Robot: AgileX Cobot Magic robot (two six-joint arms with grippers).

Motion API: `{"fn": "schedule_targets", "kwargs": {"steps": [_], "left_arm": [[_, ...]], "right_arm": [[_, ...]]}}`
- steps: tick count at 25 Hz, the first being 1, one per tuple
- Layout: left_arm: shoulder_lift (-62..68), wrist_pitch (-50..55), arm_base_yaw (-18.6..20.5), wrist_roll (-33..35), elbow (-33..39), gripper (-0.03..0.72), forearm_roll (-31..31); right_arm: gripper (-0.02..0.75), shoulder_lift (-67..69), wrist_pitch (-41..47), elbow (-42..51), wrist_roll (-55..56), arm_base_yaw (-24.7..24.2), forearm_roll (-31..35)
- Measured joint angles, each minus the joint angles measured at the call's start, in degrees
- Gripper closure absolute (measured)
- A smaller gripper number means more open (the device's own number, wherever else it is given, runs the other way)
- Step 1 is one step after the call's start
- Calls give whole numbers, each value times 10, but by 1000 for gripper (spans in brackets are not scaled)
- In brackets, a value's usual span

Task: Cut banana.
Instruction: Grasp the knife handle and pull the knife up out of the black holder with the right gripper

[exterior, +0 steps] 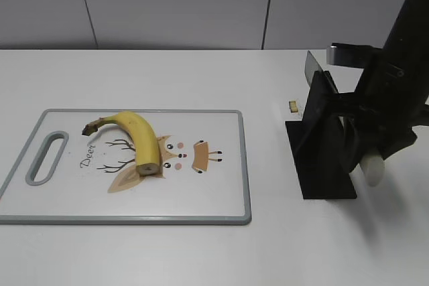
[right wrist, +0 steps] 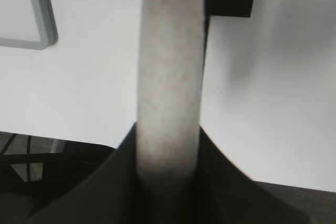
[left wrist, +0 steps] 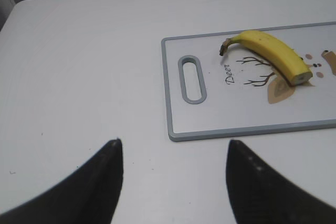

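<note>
Banana uncut on board; right gripper clamps knife handle at stand, left gripper spread; next: lift knife free

We see left gripper spread wide, dark fingers low over bare white table. Beyond: grey-rimmed cutting board (slot handle nearest us), banana across deer print, cut end rightward.

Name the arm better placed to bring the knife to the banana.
Right. Its gripper is closed on the pale knife handle at the black stand. The left gripper hangs open and empty, short of the curved yellow banana.
</note>
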Motion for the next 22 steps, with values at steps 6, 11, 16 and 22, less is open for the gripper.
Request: {"fn": "schedule_targets", "kwargs": {"steps": [6, 11, 16, 22], "left_arm": [[0, 0, 0, 0, 0, 99, 0], [0, 0, 0, 0, 0, 99, 0], [0, 0, 0, 0, 0, 99, 0], [0, 0, 0, 0, 0, 99, 0]], "right_arm": [[562, -22, 5, -1, 43, 0, 20], [562, -53, 11, -16, 54, 0, 18], [564, -90, 11, -25, 62, 1, 7], [566, -136, 12, -30, 55, 1, -40]]}}
